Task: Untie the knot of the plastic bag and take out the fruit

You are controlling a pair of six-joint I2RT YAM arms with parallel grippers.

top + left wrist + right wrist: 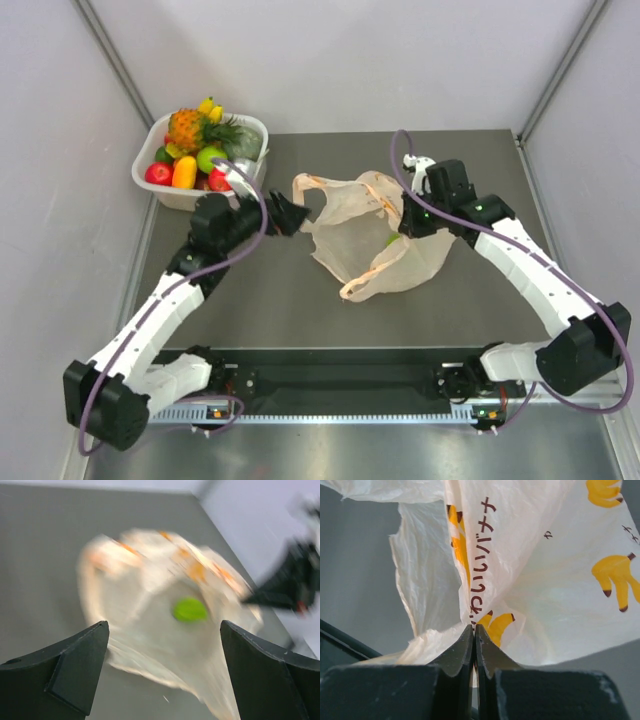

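Observation:
The peach-orange plastic bag [350, 245] lies slack in the middle of the table. Its handle loops [365, 285] lie loose and apart, and no tied knot shows. A small bright green round piece [392, 240] shows inside the bag's open mouth, as it does in the blurred left wrist view [190, 609]. My left gripper [290, 215] is open and empty at the bag's left edge, facing the bag [150, 605]. My right gripper [410, 222] is shut on a fold of the banana-printed bag film [545, 555]. The pineapple [185, 128], bananas [210, 108] and mango [184, 172] sit in the tub.
The white tub [255, 125] stands at the back left corner, also holding a red piece [158, 173], a green apple [210, 158] and a grey-green melon [245, 150]. Pale walls close in the table on three sides.

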